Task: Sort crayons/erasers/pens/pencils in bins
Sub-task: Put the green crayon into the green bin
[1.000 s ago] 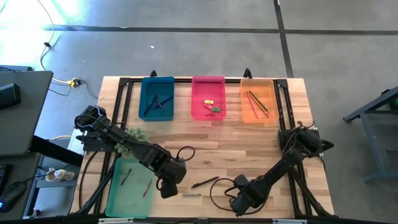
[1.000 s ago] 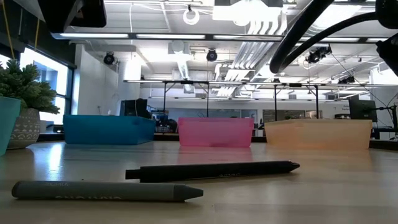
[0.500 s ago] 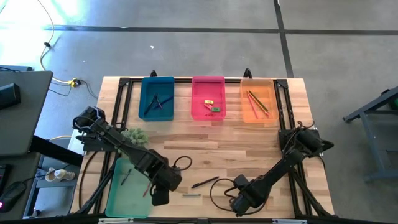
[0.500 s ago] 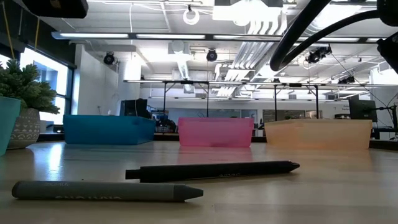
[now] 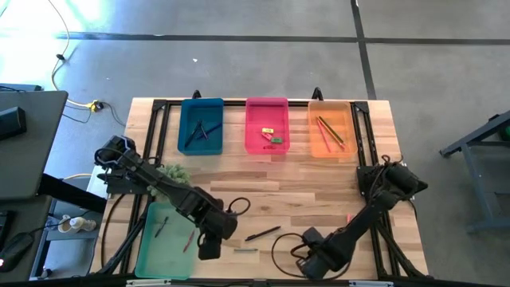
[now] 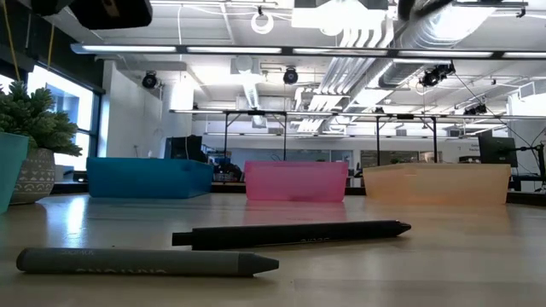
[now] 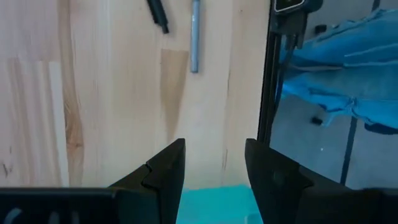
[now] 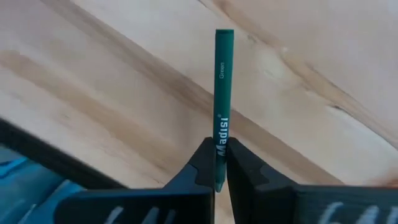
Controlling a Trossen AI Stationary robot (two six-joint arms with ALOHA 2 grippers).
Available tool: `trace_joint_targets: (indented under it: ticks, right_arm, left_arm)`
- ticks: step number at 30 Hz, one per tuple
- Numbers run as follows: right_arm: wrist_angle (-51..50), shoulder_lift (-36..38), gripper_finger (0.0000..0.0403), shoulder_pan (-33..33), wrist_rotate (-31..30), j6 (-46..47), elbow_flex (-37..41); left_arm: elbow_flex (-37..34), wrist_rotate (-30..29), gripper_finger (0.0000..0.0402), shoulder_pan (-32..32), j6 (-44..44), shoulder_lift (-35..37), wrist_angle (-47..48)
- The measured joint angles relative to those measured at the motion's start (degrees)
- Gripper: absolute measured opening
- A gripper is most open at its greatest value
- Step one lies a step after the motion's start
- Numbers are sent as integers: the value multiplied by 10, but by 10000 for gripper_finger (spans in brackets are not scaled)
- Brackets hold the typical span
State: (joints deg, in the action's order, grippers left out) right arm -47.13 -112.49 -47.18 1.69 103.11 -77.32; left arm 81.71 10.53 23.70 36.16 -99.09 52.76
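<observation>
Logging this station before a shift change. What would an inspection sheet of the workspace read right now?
Surface: wooden table, a black pen and a grey crayon lying loose.
Job's things: blue bin, pink bin and orange bin along the far edge, green bin near the left; all hold items.
Clutter: small potted plant.
Grippers: left gripper open, empty, by the green bin; right gripper shut on a green crayon.
Cables: black loops on both arms.
Surroundings: grey floor, desk at left.
</observation>
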Motion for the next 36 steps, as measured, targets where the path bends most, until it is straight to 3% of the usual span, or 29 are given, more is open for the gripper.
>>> trace_joint_targets:
  ticks: [6,18,26,36]
  right_arm:
    - [26,23,1,-16,-71,8,-1]
    - [41,94,1,-52,-271,29,-2]
    - [99,116,1,-59,-385,-74,-2]
    - [199,142,1,-57,-539,-274,-2]
  left_arm:
    - [0,8,154,-14,-37,0,-36]
    - [0,19,154,-42,-108,0,-157]
    - [0,25,154,-50,-133,0,-279]
    - [0,8,154,-57,-114,0,-396]
